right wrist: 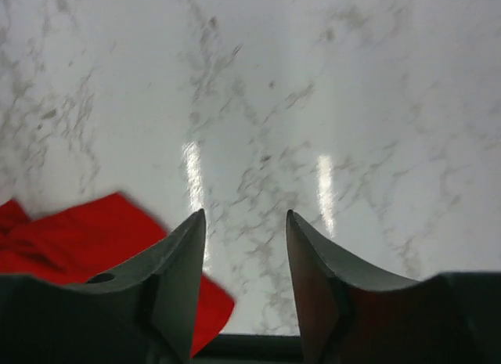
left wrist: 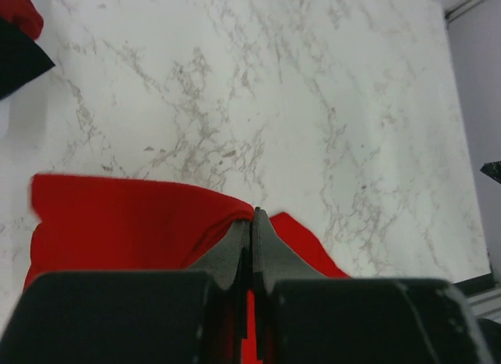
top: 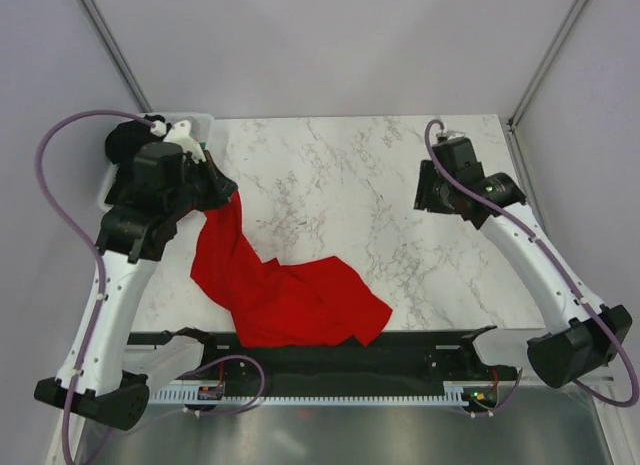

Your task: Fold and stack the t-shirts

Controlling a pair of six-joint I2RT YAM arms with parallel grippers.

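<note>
A bright red t-shirt (top: 285,295) lies crumpled on the marble table at the front left, one end lifted up. My left gripper (top: 232,193) is shut on that raised end; in the left wrist view (left wrist: 252,215) the red cloth (left wrist: 117,223) hangs from the closed tips. My right gripper (top: 428,190) is open and empty, held above bare marble at the right; in its wrist view (right wrist: 244,223) the shirt's edge (right wrist: 86,239) shows at lower left. A black shirt (left wrist: 19,59) shows at the far left corner.
A white plastic tub (top: 190,125) stands at the back left behind my left arm, holding dark fabric (top: 125,140). The table's front edge has a black rail (top: 400,360). Bare marble (top: 350,185) spreads across the middle and right.
</note>
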